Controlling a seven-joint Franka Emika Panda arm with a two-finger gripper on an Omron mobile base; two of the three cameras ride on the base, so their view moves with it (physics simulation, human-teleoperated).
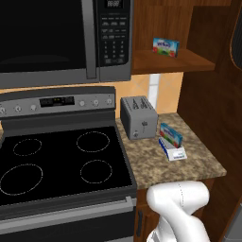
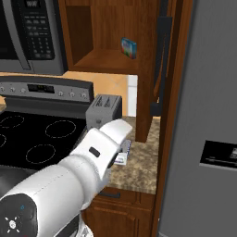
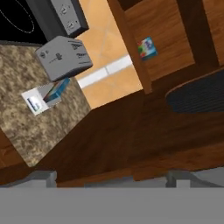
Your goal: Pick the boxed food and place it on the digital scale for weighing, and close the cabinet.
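A blue boxed food carton [image 1: 170, 134] rests tilted on the digital scale [image 1: 176, 154] on the counter, just right of the toaster; both also show in the hand view, the carton [image 3: 57, 90] on the scale [image 3: 34, 101]. A second, similar carton [image 1: 166, 47] stands on the shelf of the cabinet [image 1: 175, 61]. The cabinet door [image 1: 208, 104] hangs wide open, and its dark bar handle [image 3: 197, 94] lies close ahead of the hand. My gripper [image 3: 109, 179] is open, with nothing between its fingers, and faces the door's wood. It is out of both base views.
A grey toaster [image 1: 138, 117] stands at the counter's back. The black microwave [image 1: 56, 38] hangs over the stove [image 1: 61, 160]. A grey fridge [image 2: 208, 139] walls the right side. My arm [image 2: 92, 162] hides most of the scale in the right base view.
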